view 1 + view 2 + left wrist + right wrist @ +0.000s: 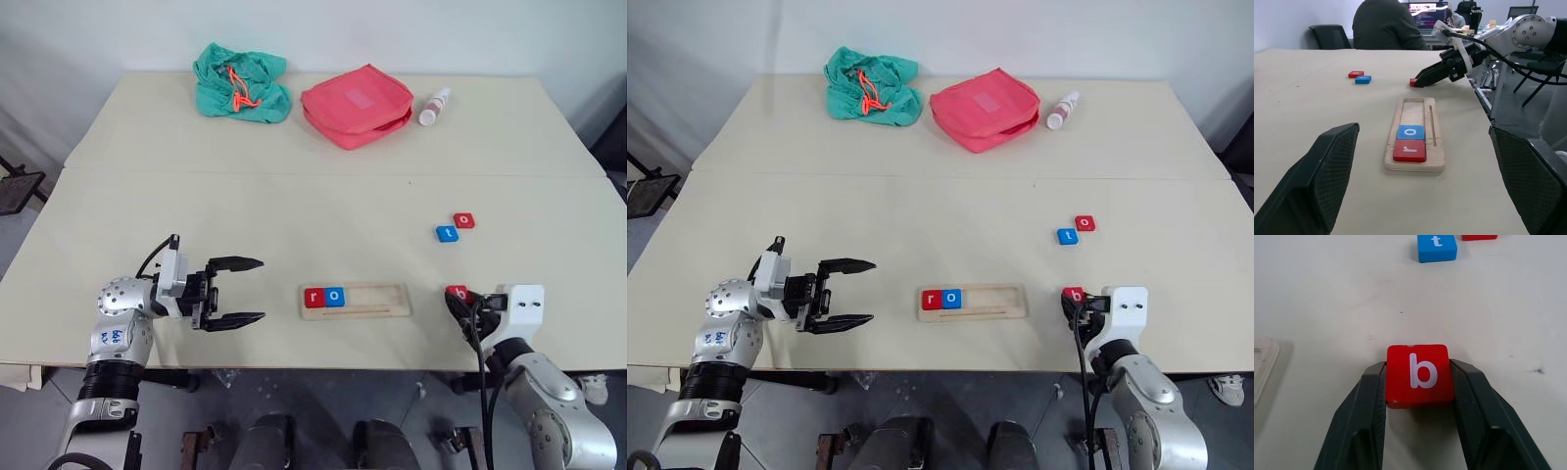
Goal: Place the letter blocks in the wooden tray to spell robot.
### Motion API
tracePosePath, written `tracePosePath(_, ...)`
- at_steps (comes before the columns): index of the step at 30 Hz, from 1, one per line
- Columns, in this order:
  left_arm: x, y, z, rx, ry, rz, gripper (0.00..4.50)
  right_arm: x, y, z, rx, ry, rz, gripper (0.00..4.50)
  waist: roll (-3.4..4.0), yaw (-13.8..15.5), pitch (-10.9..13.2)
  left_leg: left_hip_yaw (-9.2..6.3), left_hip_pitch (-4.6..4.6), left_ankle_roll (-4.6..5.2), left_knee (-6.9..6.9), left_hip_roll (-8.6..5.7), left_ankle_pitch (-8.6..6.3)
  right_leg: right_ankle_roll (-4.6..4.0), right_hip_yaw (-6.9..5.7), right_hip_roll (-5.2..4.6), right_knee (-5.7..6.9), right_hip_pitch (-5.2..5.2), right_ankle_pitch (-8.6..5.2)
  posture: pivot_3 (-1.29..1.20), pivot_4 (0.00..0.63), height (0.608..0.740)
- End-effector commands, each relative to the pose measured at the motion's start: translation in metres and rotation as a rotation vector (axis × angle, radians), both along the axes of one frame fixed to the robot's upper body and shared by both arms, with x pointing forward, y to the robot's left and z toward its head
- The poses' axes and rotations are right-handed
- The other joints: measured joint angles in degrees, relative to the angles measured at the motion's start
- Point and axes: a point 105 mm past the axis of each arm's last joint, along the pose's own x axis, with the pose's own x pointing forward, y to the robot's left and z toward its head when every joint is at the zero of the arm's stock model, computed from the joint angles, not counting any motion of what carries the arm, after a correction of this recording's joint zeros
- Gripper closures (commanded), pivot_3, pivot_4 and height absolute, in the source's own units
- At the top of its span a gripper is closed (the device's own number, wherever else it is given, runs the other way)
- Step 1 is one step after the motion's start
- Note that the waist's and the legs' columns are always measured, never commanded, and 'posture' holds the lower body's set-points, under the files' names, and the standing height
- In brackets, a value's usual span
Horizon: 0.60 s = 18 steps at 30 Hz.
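Right end effector [1418, 382] pinching red b block [1419, 375] by opposite side edges; left end effector [235, 292] spread, empty. Block looks light, stiff, smooth-sided; could slip.

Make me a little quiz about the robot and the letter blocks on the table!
1. Which letters already sit in the tray?
2. True or false: the right gripper has its fingers on either side of the red b block.
3. Which block lies beside the blue t block on the table: A) a red o block, B) a blue b, C) a red r?

Key
1. The red r and the blue o, side by side at the tray's left end.
2. True.
3. A.
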Motion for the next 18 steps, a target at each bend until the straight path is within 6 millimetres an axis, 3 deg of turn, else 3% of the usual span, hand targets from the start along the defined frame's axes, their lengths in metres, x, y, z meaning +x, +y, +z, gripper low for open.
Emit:
tracePosePath(1, -0.006, 0.0, 0.006, -0.01, -0.029, -0.044, 0.0, 0.0, -0.002, 0.007, -0.001, -0.05, -0.02, 1.63, 0.0, -0.01, 0.0, 0.0, 0.0, 0.0, 0.0, 0.0, 0.0, 0.0, 0.0, 0.0, 0.0, 0.0, 0.0, 0.0, 0.15, 0.74)
tracePosePath(6, -0.008, 0.0, 0.005, -0.015, -0.022, -0.042, 0.0, 0.0, -0.012, 0.019, -0.036, -0.091, 0.002, 0.03, 0.0, -0.04, 0.0, 0.0, 0.0, 0.0, 0.0, 0.0, 0.0, 0.0, 0.01, 0.0, 0.0, -0.01, 0.0, 0.0, 0.15, 0.74)
tracePosePath(10, -0.01, -0.001, 0.004, -0.019, -0.017, -0.041, 0.0, 0.001, -0.018, 0.032, -0.096, -0.1, 0.121, 0.03, 0.0, 0.03, 0.0, 0.01, 0.0, 0.0, 0.0, -0.01, 0.0, 0.0, 0.01, -0.01, -0.01, 0.0, 0.0, 0.0, 0.15, 0.74)
tracePosePath(14, -0.008, -0.002, 0.001, -0.027, -0.018, -0.027, 0.0, 0.002, -0.023, 0.046, -0.273, -0.054, 0.388, 0.03, 0.01, 0.03, 0.01, 0.06, 0.0, 0.01, 0.01, -0.01, 0.0, 0.0, 0.01, -0.01, -0.05, 0.01, 0.0, 0.0, 0.15, 0.74)
tracePosePath(18, -0.007, -0.006, -0.001, -0.042, -0.022, -0.015, 0.0, 0.005, -0.028, 0.044, -0.451, 0.068, 0.632, 0.03, 0.0, 0.01, 0.01, 0.12, 0.01, 0.03, 0.02, 0.02, 0.0, 0.0, -0.02, -0.01, -0.14, 0.07, 0.0, 0.0, 0.15, 0.74)
